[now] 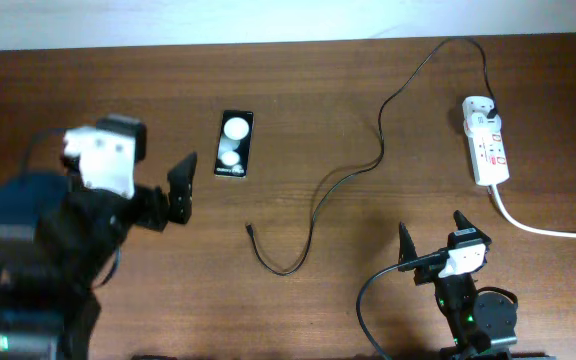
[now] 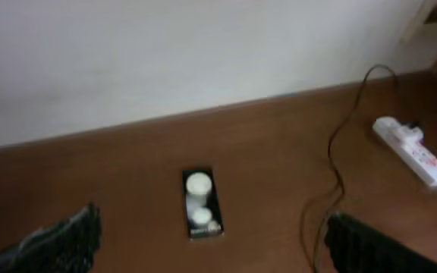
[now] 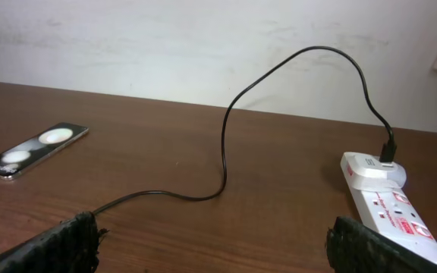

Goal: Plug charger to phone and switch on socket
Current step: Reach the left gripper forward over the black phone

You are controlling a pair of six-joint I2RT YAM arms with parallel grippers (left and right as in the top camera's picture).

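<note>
The phone (image 1: 235, 144) lies flat at the table's upper middle, its screen showing two white spots. The charger (image 1: 381, 130) runs from a plug on the socket (image 1: 485, 150) at the right, loops across the table, and ends in its free tip (image 1: 249, 229) below the phone. My left gripper (image 1: 178, 190) is open and empty, left of and below the phone. My right gripper (image 1: 431, 238) is open and empty, near the front edge below the socket. The left wrist view shows the phone (image 2: 202, 203) between the open fingers (image 2: 212, 249). The right wrist view shows the cable (image 3: 224, 144) and socket (image 3: 385, 197) beyond the open fingers (image 3: 215, 241).
The socket's thick white cord (image 1: 548, 230) runs off the right edge of the brown wooden table (image 1: 88, 90). A white wall (image 3: 165, 45) stands behind the table's far edge.
</note>
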